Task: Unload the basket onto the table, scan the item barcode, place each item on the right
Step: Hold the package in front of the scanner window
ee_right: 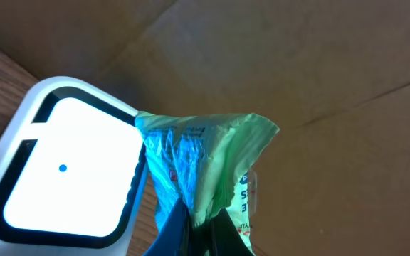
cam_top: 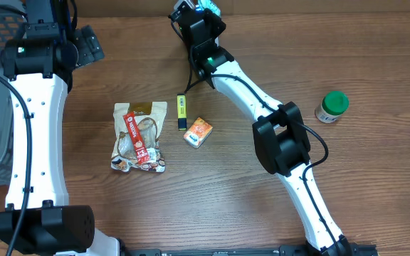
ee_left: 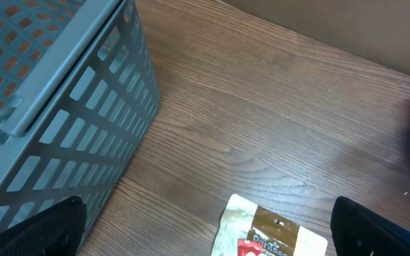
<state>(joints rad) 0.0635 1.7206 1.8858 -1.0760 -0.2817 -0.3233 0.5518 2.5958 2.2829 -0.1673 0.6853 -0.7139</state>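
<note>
Right claw [ee_right: 191, 238]: clamped tight on a packet [ee_right: 205, 163], pinching its lower end, and up at the table's [cam_top: 212, 206] 12 o'clock edge!
Packet: crinkled green and blue film, fanning up out of the jaws toward 12 o'clock in the wrist view; a teal scrap of it peeks past the arm from overhead.
Scanner [ee_right: 62, 171]: right there at the packet's 9 o'clock, with a white shell, a black frame and a bright window with one blue dot. The packet's edge overlaps its rim; touching or not, I can't tell.
Backdrop: brown cardboard [ee_right: 319, 64] behind packet and scanner.
Left claw [ee_left: 205, 231]: jaws wide apart, nothing between them, and it hangs over the wood at the table's 10 o'clock.
Basket [ee_left: 70, 107]: grey lattice at the table's 9 o'clock, just beside the left claw.
Bag [cam_top: 139, 136]: clear snack bag with a red label, flat near the table's middle, partly in the left claw's view, at its bottom edge.
Marker [cam_top: 181, 112]: yellow, at the bag's 2 o'clock, apart from it.
Box [cam_top: 198, 132]: small and orange, at the marker's 5 o'clock, just beside its tip.
Jar [cam_top: 332, 107]: green lid, alone at the table's 3 o'clock, well apart from the rest.
</note>
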